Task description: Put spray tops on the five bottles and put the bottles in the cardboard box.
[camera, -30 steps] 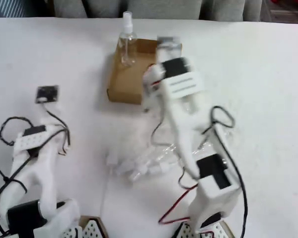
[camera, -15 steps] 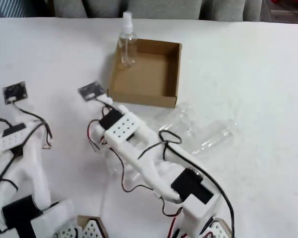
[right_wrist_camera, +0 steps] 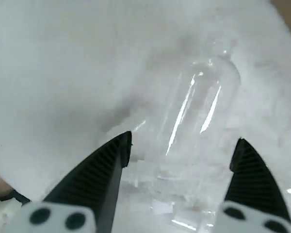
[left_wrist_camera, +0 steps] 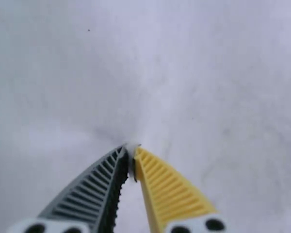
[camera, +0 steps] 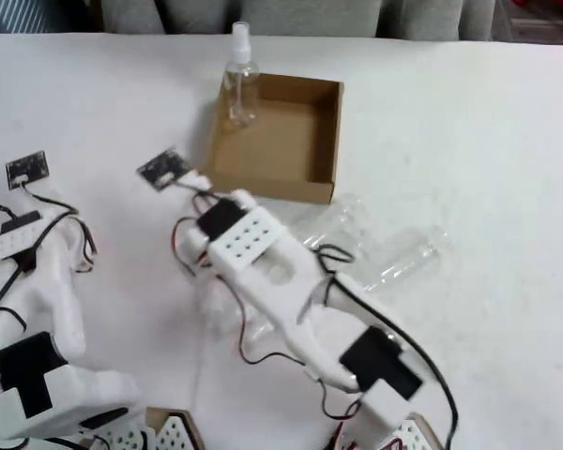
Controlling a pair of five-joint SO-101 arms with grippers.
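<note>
R gripper (right_wrist_camera: 184, 141) spread wide, empty, over lying bottle (right_wrist_camera: 199, 97) near box (camera: 272, 187), prob. to grab it; L gripper (left_wrist_camera: 132, 150) pinched together, empty, parked left.

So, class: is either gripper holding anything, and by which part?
Nothing is held. The left gripper has jaws shut, empty; the right gripper, jaws open over a clear bottle.

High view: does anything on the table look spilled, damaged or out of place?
Nothing looks spilled or damaged. One spray bottle stands upright in the cardboard box. Several clear bottles lie on their sides on the table, scattered rather than lined up.
</note>
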